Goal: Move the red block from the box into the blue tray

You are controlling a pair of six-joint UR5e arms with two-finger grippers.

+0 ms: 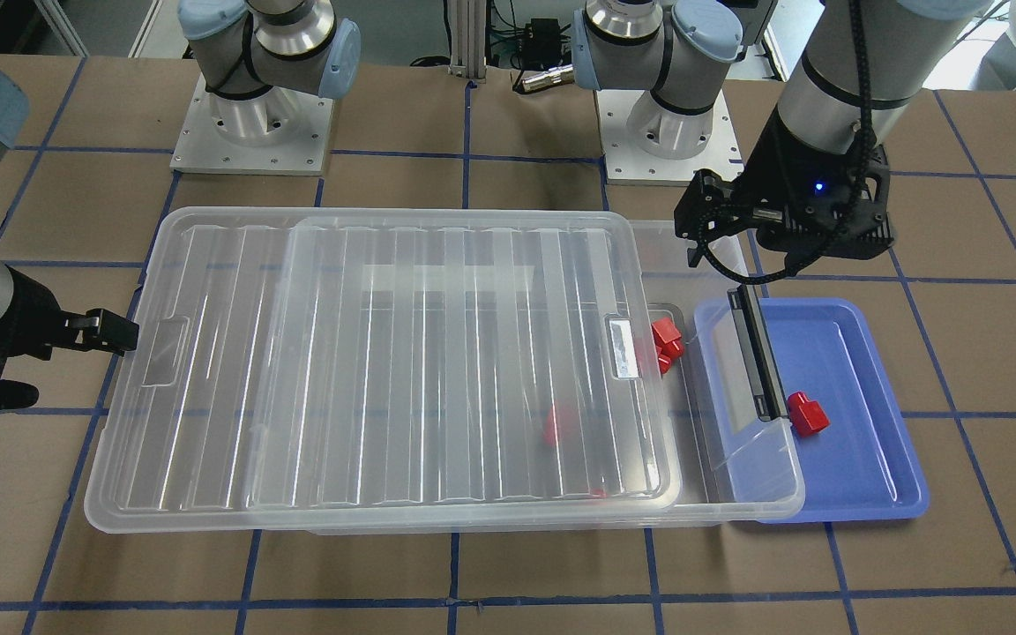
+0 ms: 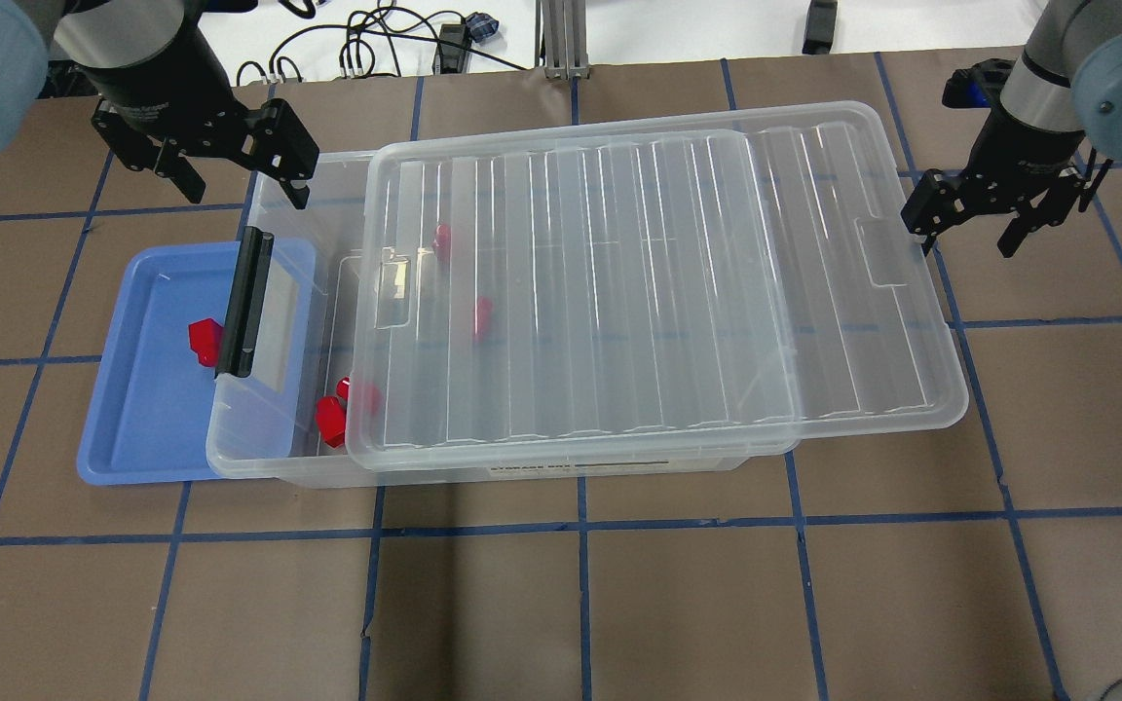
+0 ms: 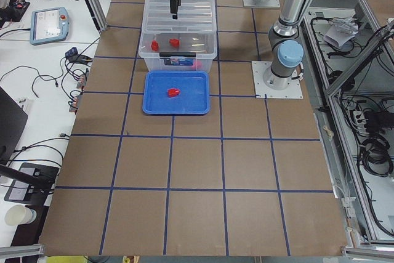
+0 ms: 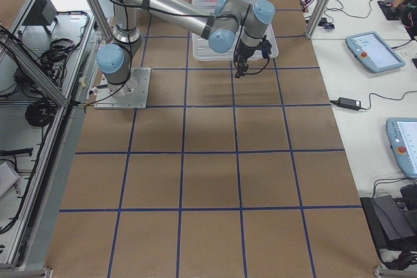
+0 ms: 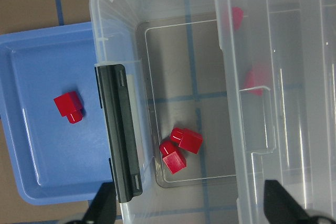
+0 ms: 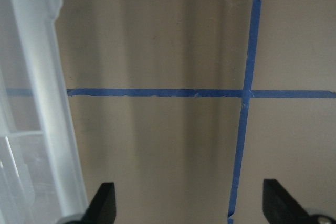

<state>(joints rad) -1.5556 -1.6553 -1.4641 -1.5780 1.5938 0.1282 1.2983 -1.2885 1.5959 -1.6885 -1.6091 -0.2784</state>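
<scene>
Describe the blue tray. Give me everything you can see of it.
The blue tray is a shallow rectangle of smooth, slightly glossy periwinkle plastic with rounded corners and a raised rim. It lies flat on the brown table, at the end of the box on the robot's left. In the overhead view the box's latch end covers one long side of it; I cannot tell whether they touch. One red block lies inside near the middle, and nothing else is in it.

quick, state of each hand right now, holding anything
left hand: open, holding nothing
right hand: open, holding nothing
</scene>
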